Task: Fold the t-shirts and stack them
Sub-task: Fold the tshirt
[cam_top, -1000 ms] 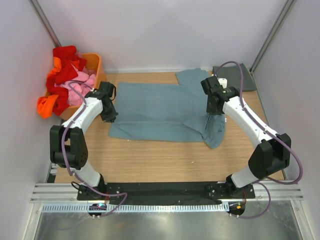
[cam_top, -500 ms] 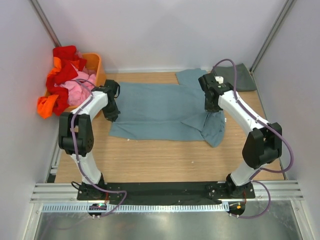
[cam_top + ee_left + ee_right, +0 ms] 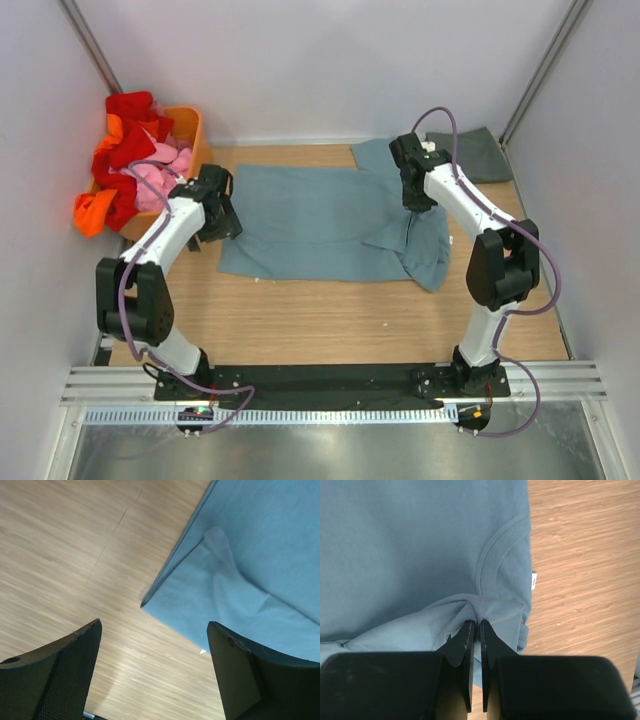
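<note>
1. Right arm has swung in toward the far side, and the raised flap of the blue-teal t-shirt (image 3: 310,220) now lies lower over the shirt's right side; left gripper (image 3: 154,625) has sprung apart at the shirt's left edge.
2. Around: orange basket (image 3: 190,125) at the far-left corner, heaped with red and pink clothes (image 3: 130,150), just beyond the left arm. Dark grey-green t-shirt (image 3: 480,155) lies at the far-right corner, beyond the right arm.
3. Blue-teal t-shirt is spread mid-table (image 3: 320,310), with its right part folded over and rumpled.
4. Left gripper: fingers wide apart, holding nothing, above the shirt's near-left corner and bare wood.
5. Right gripper (image 3: 476,623): fingers almost together, pinching a puckered fold of the blue-teal t-shirt just below the neckline (image 3: 490,555); a white label (image 3: 533,581) shows at the shirt's edge.
</note>
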Tool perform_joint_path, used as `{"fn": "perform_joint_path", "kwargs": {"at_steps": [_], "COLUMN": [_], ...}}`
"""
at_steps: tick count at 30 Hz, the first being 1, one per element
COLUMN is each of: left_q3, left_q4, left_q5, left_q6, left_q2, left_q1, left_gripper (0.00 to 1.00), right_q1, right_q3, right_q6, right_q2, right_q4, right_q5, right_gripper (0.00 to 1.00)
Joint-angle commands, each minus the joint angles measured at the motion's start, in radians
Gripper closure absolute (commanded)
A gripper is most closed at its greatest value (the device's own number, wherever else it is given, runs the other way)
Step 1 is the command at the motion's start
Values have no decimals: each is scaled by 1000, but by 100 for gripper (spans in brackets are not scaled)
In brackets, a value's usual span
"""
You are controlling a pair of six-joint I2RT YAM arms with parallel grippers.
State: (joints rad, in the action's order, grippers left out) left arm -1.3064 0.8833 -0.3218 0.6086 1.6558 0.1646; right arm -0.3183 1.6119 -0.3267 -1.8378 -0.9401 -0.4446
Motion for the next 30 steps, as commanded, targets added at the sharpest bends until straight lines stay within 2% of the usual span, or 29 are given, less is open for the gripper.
{"fn": "perform_joint_path", "kwargs": {"at_steps": [1, 5, 8, 9, 10, 13, 15, 17, 19, 20, 21, 22, 23, 25, 26, 27, 28, 30], "left_q3": [111, 261, 298, 305, 312, 354, 371, 383, 397, 413, 423, 444, 455, 479, 501, 512, 524, 558], "left_q4": [-72, -177, -216, -224, -233, -268, -268, -264, -262, -268, -273, -279, -287, -322, -332, -357, -372, -409], "left_q5": [-16, 19, 33, 36, 43, 67, 55, 41, 26, 23, 21, 18, 18, 17, 20, 24, 32, 49], "left_q6": [52, 86, 108, 114, 120, 144, 151, 151, 154, 157, 164, 169, 172, 189, 194, 206, 210, 221], "left_q2": [-106, -139, -105, -94, -82, -91, -117, -155, -180, -191, -208, -214, -220, -231, -235, -251, -258, -280], "left_q1": [24, 35, 35, 35, 33, 35, 35, 33, 35, 35, 35, 35, 35, 35, 35, 35, 33, 35], "left_gripper": [14, 17, 21, 22, 23, 25, 24, 24, 24, 24, 24, 24, 24, 25, 26, 27, 28, 29], "right_q1": [4, 8, 16, 21, 22, 31, 36, 35, 48, 59, 88, 105, 122, 207, 244, 278, 350, 393], "right_q3": [75, 121, 135, 143, 151, 207, 265, 240, 117, 65, -52, -117, -250, -381, -505, -559, -607, -715], "right_q6": [31, 41, 57, 78, 90, 141, 121, 97, 37, 8, -20, -79, -106, -162, -208, -233, -244, -264], "right_q2": [-18, -66, -110, -124, -145, -225, -248, -203, -65, -14, 39, 158, 213, 369, 417, 451, 478, 534], "right_q4": [20, 4, 32, 41, 55, 81, 29, 38, 73, 107, 124, 167, 190, 237, 285, 308, 328, 356], "right_q5": [-28, -91, -112, -112, -124, -141, -192, -194, -163, -101, -67, -18, 82, 206, 263, 390, 432, 523], "right_gripper": [89, 86, 78, 69, 45, 16, 12, 10, 5, 4, 3, 2, 1, 1, 2, 7, 12, 18]}}
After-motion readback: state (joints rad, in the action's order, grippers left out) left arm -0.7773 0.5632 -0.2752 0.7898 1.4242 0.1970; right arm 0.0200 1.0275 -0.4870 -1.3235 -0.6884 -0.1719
